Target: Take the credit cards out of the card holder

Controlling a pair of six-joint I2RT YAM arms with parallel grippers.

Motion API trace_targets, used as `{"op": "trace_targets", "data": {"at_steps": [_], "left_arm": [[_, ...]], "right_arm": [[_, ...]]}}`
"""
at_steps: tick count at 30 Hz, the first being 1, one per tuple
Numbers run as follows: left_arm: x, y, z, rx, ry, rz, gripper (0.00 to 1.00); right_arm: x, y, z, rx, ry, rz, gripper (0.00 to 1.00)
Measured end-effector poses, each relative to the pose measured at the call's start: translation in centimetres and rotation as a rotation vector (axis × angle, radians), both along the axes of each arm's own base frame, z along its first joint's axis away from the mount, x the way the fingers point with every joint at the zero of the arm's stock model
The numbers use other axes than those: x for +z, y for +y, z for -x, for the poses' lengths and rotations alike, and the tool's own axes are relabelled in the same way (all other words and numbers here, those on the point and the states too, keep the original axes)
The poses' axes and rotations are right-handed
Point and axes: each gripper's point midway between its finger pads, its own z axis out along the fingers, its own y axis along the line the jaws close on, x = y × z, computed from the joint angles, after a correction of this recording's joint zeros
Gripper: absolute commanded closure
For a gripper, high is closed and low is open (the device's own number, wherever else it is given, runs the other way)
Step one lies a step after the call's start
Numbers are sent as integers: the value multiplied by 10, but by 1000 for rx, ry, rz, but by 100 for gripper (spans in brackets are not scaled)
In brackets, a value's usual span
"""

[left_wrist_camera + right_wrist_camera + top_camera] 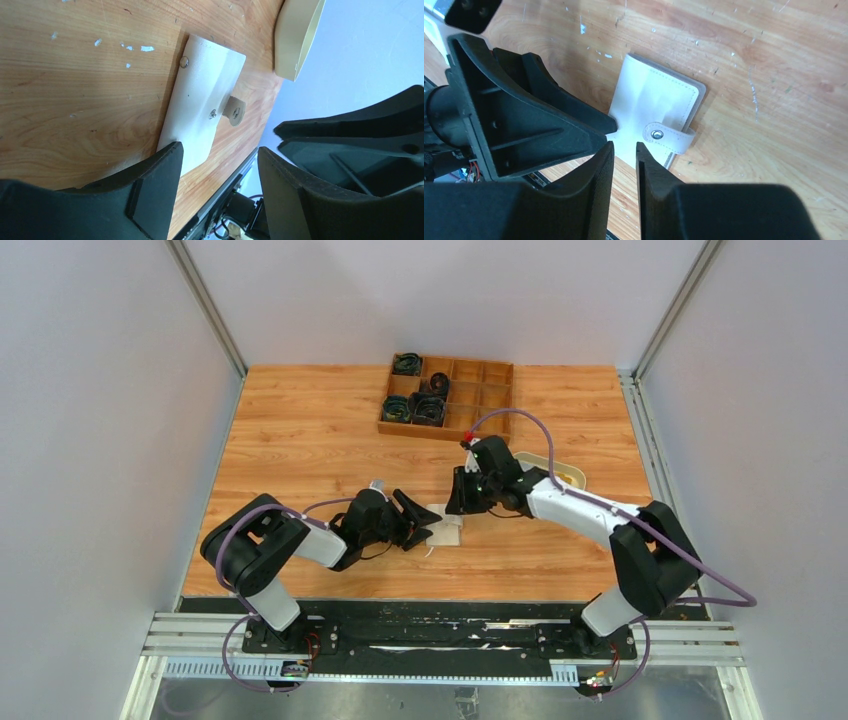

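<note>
Card holder (651, 107) lies shut on the table (774, 125) between the two arms, its snap tab (669, 137) unfastened and no credit cards showing. The right gripper (624, 146), jaws narrowed to a slim gap and holding nothing, hangs just beside that tab. The left gripper (218, 155) stands wide, one finger at the holder's near edge. Pulling the tab may drag the whole holder along unless that finger pins it, or the narrow jaws may skid off the thin tab.
</note>
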Motion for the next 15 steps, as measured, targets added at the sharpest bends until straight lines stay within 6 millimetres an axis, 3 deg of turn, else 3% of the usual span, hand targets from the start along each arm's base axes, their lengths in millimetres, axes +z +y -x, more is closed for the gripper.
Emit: {"op": "trace_targets", "data": {"at_steps": [8, 15], "left_arm": [[0, 0, 0, -1, -1, -2, 33], [0, 0, 0, -1, 0, -3, 35]], "right_arm": [[18, 1, -16, 18, -57, 110, 64], [6, 7, -8, 66, -45, 258, 64]]}}
